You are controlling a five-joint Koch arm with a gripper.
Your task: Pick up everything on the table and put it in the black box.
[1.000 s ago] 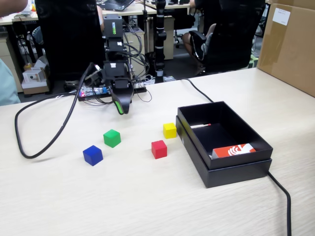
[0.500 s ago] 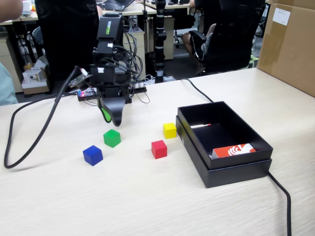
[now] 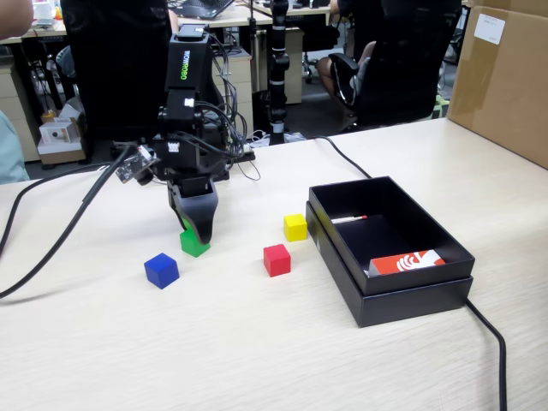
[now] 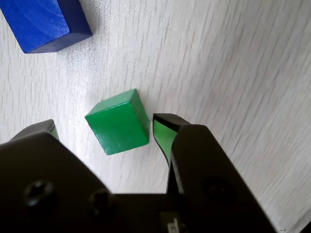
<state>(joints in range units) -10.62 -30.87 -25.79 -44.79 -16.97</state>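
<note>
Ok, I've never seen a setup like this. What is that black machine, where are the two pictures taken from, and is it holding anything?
The black machine is a small hobby robot arm ending in a gripper, a two-jawed clamp. One picture comes from a fixed camera looking across the table. The other comes from a camera on the arm's wrist, looking down past the jaws.

Four small cubes lie on the table: the green cube, the blue cube, the red cube and the yellow cube. At the right of the fixed view stands an open black box holding a red-and-white card and a thin stick.

Nothing is held. The wrist view shows the jaws open, one on each side of the green cube, with a gap at each side.
</note>
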